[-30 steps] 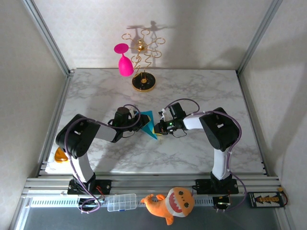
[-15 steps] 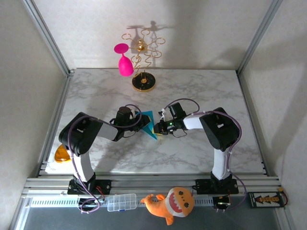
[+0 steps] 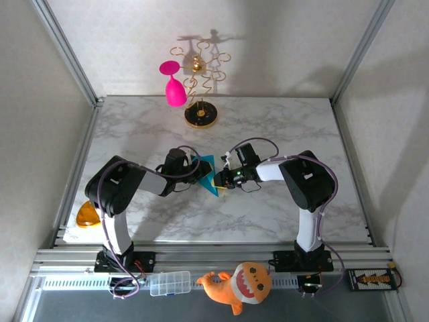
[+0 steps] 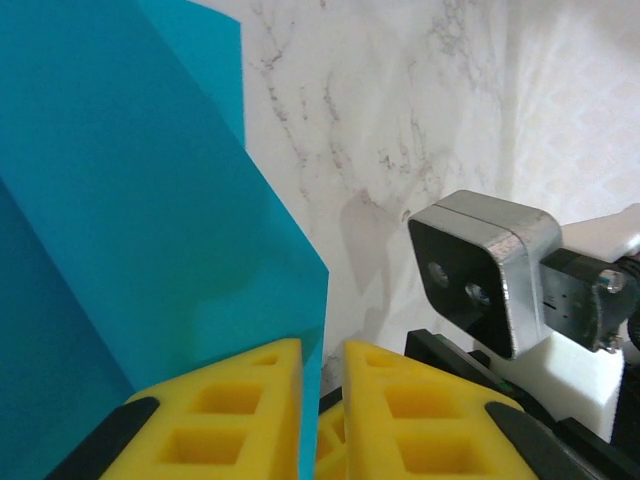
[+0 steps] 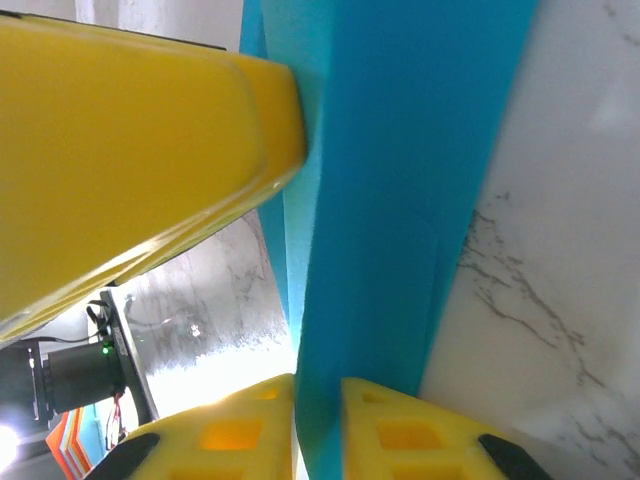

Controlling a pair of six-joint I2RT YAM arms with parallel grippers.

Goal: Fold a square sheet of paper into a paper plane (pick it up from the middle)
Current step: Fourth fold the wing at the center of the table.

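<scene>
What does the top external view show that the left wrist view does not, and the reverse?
Top external adds the gold stand, the pink goblet and the orange plush toy. Left wrist adds a close look at the left tool partly open at the edge of the turquoise paper, with the other arm's grey camera opposite. Both show that paper and the marble table.

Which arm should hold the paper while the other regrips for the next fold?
Right. The left gripper is partly open at the paper's edge; the right gripper straddles it opposite, closing on it, so the left seems freer to move.
</scene>
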